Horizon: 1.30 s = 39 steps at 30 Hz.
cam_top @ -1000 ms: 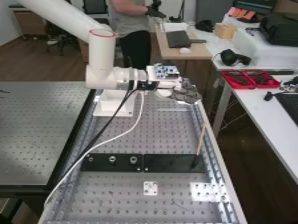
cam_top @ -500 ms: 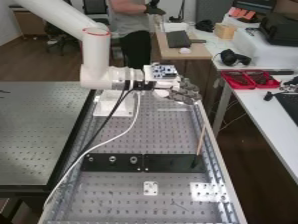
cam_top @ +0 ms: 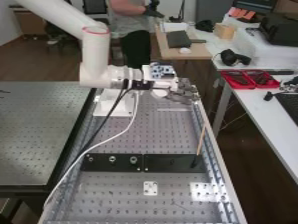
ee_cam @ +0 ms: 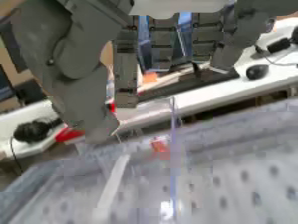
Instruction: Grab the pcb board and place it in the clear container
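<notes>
Whereabouts of the pcb board cannot be confirmed: a small, blurred orange-red patch (ee_cam: pixel 159 146), possibly the board, appears just beside the upright edge of a clear, glossy, straight-sided plastic container (ee_cam: pixel 174 170), and whether inside or outside is unclear. Near the container, a dark grey, jointed robotic hand (cam_top: pixel 179 91) hangs with fingers nearly straight and the thumb set apart, nothing visibly held. The step in hand looks to be either an approach or the end of a release; an outlying board would call for lowering and pinching its edges, a boxed one for a clean retreat. Extending outward from the container is a perforated, dull-sheened metal bench (cam_top: pixel 166 135). On the container's side towards the bench's near end lie smooth, flat, black rectangular plates (cam_top: pixel 173 163), with a slender, tan, wood-like stick (cam_top: pixel 201 137) slanting up at their end.
</notes>
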Tool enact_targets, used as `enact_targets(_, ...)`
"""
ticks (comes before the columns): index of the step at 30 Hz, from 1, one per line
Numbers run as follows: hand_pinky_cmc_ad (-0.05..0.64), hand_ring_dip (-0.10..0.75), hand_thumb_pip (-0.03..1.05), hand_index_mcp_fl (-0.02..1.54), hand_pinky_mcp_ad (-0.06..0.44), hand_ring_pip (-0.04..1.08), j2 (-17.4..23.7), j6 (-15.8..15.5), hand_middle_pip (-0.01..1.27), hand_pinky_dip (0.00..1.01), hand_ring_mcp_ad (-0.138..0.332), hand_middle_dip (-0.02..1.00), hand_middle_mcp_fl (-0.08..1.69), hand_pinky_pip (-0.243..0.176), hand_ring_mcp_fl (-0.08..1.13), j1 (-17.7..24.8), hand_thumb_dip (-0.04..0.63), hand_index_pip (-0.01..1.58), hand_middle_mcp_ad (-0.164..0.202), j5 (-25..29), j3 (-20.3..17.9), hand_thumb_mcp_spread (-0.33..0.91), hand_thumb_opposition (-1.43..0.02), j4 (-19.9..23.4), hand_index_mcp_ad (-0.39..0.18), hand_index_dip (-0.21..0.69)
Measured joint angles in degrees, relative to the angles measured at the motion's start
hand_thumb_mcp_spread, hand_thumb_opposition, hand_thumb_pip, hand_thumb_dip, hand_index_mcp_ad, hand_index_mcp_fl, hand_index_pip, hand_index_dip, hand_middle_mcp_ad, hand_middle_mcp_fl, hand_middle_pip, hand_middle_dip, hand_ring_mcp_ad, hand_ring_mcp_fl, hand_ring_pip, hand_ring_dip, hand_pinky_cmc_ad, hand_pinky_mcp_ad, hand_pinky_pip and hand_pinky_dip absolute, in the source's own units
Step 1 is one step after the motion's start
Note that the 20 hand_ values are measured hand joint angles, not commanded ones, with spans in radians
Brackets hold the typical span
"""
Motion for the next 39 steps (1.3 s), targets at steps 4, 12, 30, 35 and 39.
enact_targets(4, 0.295, 0.028, 0.69, 0.55, 0.164, 0.09, -0.12, -0.24, 0.14, 0.42, 0.208, 0.2, 0.04, -0.106, 0.0, 0.06, 0.347, 0.52, 0.072, -0.1, 0.1, 0.35, -0.89, -3.17, -0.089, 0.182)
enact_targets(12, 0.295, 0.028, 0.69, 0.72, 0.164, 0.09, 0.72, 0.12, 0.13, 0.42, 0.208, 0.2, 0.04, -0.106, 0.0, -0.04, 0.347, 0.18, 0.072, -0.08, -1.19, 0.35, -0.89, 1.25, -0.089, 0.222)
enact_targets(30, 0.318, 0.037, 0.61, 0.24, 0.178, 0.09, 11.31, -4.16, 0.14, 0.41, 0.215, 0.2, 0.04, -0.106, 0.0, -2.77, 0.318, 0.05, 0.072, 0.02, -5.05, 0.32, -0.89, 3.13, -0.089, 0.18)
enact_targets(35, 0.349, 0.037, 0.48, 0.24, 0.248, 0.09, 14.72, -5.43, 0.14, 0.44, 0.216, 0.2, 0.04, -0.106, 0.01, -4.37, 0.264, 0.06, 0.091, -0.82, -5.08, 0.27, -0.84, -0.34, -0.075, 0.182)
enact_targets(39, 0.379, 0.037, 0.35, 0.24, 0.286, 0.09, 18.04, -6.67, 0.14, 0.48, 0.22, 0.2, 0.07, -0.105, 0.01, -5.85, 0.19, 0.06, 0.091, -0.95, -5.19, 0.28, -0.8, -2.53, -0.061, 0.182)
